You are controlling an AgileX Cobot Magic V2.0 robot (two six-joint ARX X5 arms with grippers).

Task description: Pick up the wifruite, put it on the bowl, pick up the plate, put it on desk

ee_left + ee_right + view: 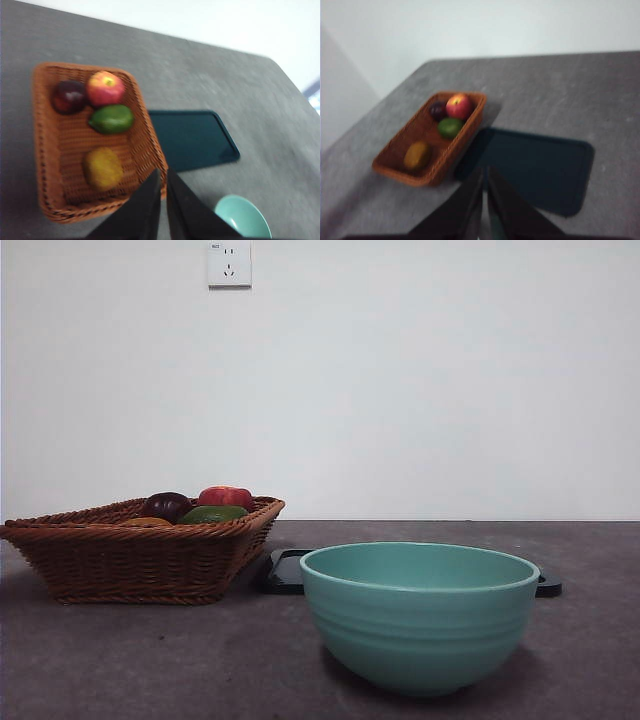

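While both arms hang high above the worktop [120, 660], the left end effector [163, 200] has its two black jaws pressed together on nothing, above the basket's near rim, and the right end effector [484, 200] is likewise closed and empty above the dark tray [540, 167]. The wifruite [102, 168] lies alone in one end of the brown wicker basket [130, 565], apart from the green fruit [111, 119], the red apple [105, 88] and the dark purple fruit [68, 96] clustered at the basket's other end. The tray lies flat just beside the basket. The mint-green bowl [419, 615] stands upright beside the tray, near the basket.
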